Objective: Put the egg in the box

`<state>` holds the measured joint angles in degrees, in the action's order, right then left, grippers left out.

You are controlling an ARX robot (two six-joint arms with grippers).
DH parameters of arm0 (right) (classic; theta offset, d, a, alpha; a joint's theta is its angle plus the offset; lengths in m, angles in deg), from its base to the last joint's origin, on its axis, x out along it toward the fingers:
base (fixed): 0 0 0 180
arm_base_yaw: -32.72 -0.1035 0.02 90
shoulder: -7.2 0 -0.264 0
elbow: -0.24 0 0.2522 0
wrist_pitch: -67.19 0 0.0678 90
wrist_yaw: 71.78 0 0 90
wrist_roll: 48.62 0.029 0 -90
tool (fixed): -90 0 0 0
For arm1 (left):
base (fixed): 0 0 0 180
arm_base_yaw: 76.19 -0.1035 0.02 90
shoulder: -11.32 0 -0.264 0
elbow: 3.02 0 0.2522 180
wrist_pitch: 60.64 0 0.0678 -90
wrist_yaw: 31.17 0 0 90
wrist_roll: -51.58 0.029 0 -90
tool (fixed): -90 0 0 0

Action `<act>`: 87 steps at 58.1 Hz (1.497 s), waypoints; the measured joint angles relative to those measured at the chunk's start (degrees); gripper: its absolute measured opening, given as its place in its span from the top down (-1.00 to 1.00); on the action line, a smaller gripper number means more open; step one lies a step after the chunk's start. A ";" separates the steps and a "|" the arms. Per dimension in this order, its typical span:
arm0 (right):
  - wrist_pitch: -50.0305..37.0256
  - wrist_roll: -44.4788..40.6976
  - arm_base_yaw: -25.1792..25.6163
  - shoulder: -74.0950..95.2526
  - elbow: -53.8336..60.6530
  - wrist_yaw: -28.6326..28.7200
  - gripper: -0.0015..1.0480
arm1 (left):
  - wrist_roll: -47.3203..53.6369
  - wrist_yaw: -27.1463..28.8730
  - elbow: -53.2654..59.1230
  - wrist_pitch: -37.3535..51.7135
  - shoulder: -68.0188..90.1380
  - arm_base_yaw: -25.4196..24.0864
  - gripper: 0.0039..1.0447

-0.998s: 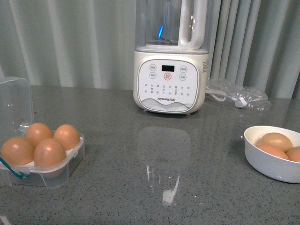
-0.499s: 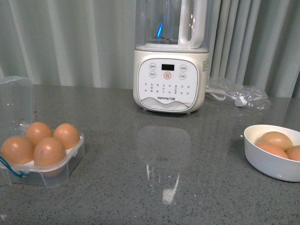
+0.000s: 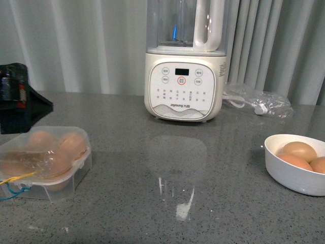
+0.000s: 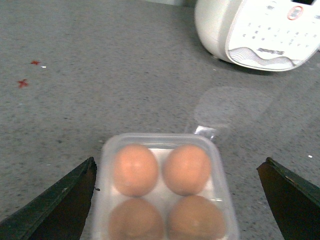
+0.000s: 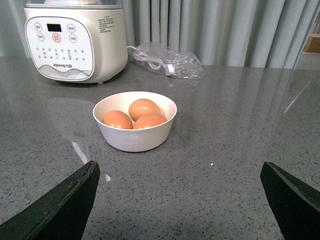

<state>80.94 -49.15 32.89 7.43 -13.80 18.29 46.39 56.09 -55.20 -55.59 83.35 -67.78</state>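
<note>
The clear box (image 3: pixel 45 160) sits at the table's front left with its domed lid down over several brown eggs (image 3: pixel 71 144). A blue-yellow cord (image 3: pixel 12 184) hangs at its front. My left gripper (image 3: pixel 20 99) shows at the left edge, just behind and above the box, open and empty. In the left wrist view the box (image 4: pixel 220 170) lies between the wide-open fingers (image 4: pixel 65 205), eggs (image 4: pixel 186 169) blurred under the lid. My right gripper (image 5: pixel 180 205) is open and empty, short of the white bowl (image 5: pixel 135 137) of three brown eggs (image 5: pixel 144 108).
A white Joyoung blender (image 3: pixel 184 86) stands at the back centre. A clear bag with a cable (image 3: pixel 259 104) lies to its right. The white bowl (image 3: pixel 292 175) sits at the front right. Grey curtains hang behind the table. Two small red marks (image 4: pixel 27 72) are on the tabletop.
The box lid, upright before, now lies shut over the eggs. My left gripper has come into the front view at the left edge behind the box.
</note>
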 joint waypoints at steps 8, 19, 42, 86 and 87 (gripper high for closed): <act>0.00 0.00 0.00 0.00 -0.02 -0.02 -0.86 | 0.13 -0.31 0.09 -0.20 0.04 1.97 -0.87; 0.00 0.00 0.00 0.00 0.00 0.00 -0.86 | 0.24 -0.87 0.11 -1.84 -0.20 1.33 -0.87; 0.00 0.00 0.00 0.00 0.00 0.00 -0.86 | 0.04 -0.44 -3.30 -12.66 -11.93 -1.51 -0.87; 0.00 0.00 0.00 0.00 -0.02 0.00 -0.86 | -0.09 -8.59 9.14 -26.29 -41.35 -15.21 -0.80; 0.00 0.00 0.00 0.00 0.00 0.00 -0.86 | 0.52 -5.75 10.51 -23.47 -41.88 -14.19 -0.73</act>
<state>80.94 -49.15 32.89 7.43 -13.80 18.29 46.91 50.34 -44.68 -79.07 41.48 -81.97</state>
